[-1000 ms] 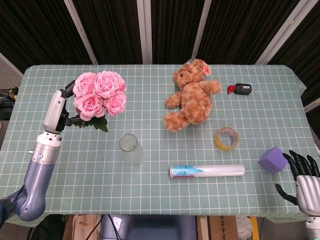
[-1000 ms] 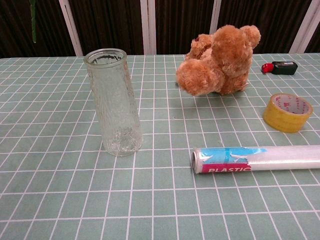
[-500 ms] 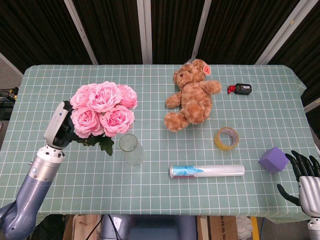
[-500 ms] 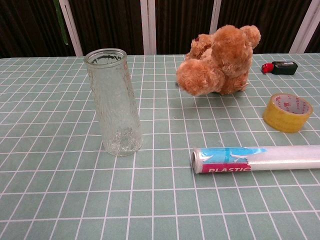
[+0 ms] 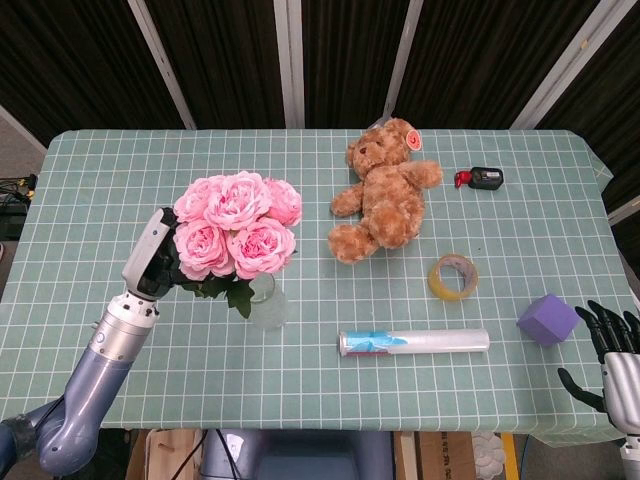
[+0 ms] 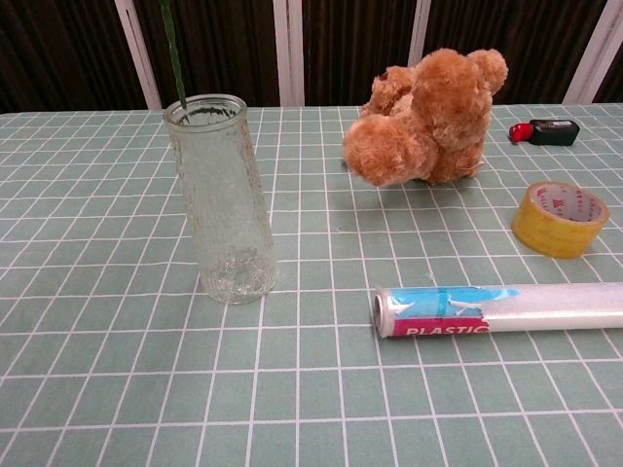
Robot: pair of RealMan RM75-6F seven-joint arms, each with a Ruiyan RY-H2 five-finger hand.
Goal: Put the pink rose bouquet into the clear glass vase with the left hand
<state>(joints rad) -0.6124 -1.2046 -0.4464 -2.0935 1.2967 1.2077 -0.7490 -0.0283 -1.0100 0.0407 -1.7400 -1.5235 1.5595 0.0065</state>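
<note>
My left hand [image 5: 160, 268] holds the pink rose bouquet [image 5: 236, 225] above the clear glass vase [image 6: 223, 199], whose mouth the blooms and leaves mostly hide from the head view; the chest view shows only a green stem [image 6: 173, 53] at the rim. Below lies the green checked worktop [image 5: 330, 390], backed by dark slatted panels. The bouquet has travelled right since a second ago. My right hand [image 5: 612, 350] rests empty, fingers apart.

Table [image 5: 520, 200] is sitting under a pale green cloth with a white grid, and the cloth is hanging over the near edge. Dark vertical panels [image 5: 220, 60] split by pale slanted posts [image 5: 288, 60] are running behind it, looking near black in the chest view too. Light is falling evenly, shadows staying soft, and a strip of grey floor [image 5: 15, 140] is showing far left.
</note>
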